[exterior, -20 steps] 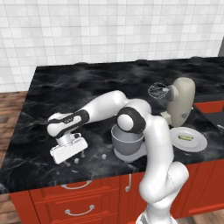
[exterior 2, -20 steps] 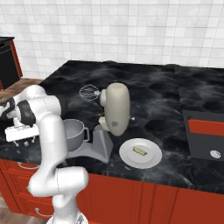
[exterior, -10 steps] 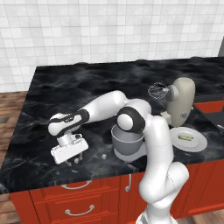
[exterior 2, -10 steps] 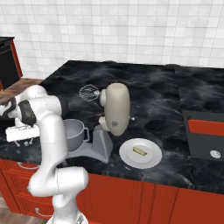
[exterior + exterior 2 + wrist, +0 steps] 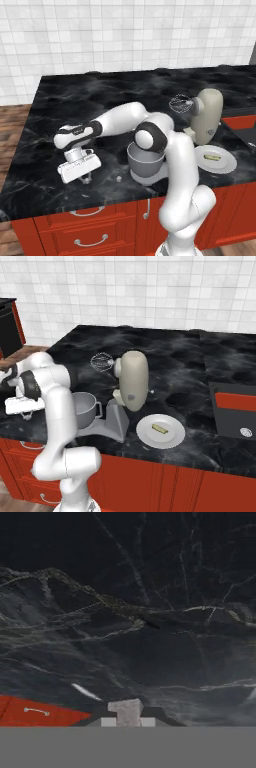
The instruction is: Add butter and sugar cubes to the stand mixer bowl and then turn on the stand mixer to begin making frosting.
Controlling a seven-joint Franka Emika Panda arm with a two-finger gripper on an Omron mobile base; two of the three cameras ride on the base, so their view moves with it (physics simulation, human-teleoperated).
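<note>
We have the pincer [image 5: 86,176] low over the black marble worktop [image 5: 75,105], out at the left front, hand pointing down. In the left base view a tiny sugar cube [image 5: 119,178] lies on the worktop just right of the pincer, between it and the stand mixer bowl [image 5: 146,161], apart from both. We can't make out a second cube with confidence.

In the hand view a small pale block [image 5: 126,711] sits at the bottom edge, right at the pincer's tips. We can't tell whether it's a cube being gripped or part of the fingers, nor how wide the jaws stand. The base views don't settle it either: the fingers are too small and dark against the worktop.

Bowl is on the stand mixer [image 5: 131,387] base, well right of the pincer, with the arm's elbow above it. Mixer head is tilted back, whisk [image 5: 101,361] up and clear of the bowl.

Butter [image 5: 159,428] lies on the white plate [image 5: 170,440], just right of the mixer base, far side from the pincer.

Red cabinet fronts [image 5: 80,232] run under the worktop edge.
</note>
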